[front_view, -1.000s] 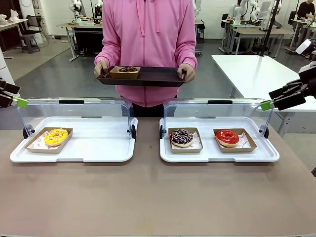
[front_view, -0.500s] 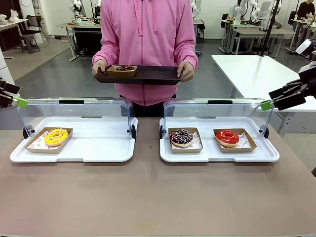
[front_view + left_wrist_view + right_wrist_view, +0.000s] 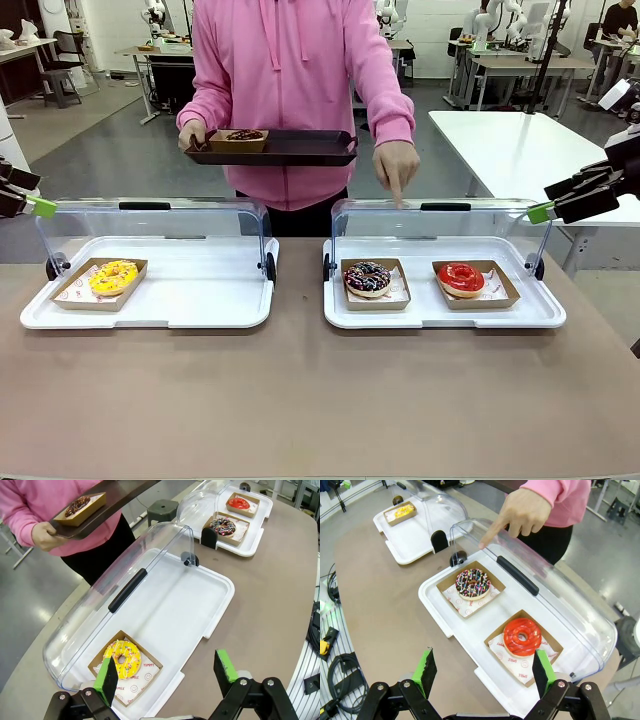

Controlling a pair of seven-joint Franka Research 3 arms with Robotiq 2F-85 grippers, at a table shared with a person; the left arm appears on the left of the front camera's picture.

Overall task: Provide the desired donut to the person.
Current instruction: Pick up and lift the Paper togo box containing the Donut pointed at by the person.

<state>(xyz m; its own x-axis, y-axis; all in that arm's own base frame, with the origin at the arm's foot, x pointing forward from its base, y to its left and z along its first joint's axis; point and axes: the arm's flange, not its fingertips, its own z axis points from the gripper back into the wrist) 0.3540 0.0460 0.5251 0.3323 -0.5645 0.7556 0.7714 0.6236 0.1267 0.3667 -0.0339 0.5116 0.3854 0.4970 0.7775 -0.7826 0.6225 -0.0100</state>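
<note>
Front cam looks across worktop point(image 3: 320, 400) at person point(image 3: 290, 80); wrist cams high, tilted down, both catching right-hand tray point(image 3: 432, 600).

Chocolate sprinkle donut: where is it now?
Front view: the chocolate donut sits in the right tray, left of the red donut, below the person's pointing hand.

You can read "YUMMY" and, partly cut off, what looks like "SMILE" in red on the paper point(image 3: 146, 669) under the yellow donut point(image 3: 122, 658), among small smiley marks. The papers point(image 3: 464, 608) under the sprinkled donut point(image 3: 472, 583) and red donut point(image 3: 521, 636) carry similar red print, too small for you to read.
</note>
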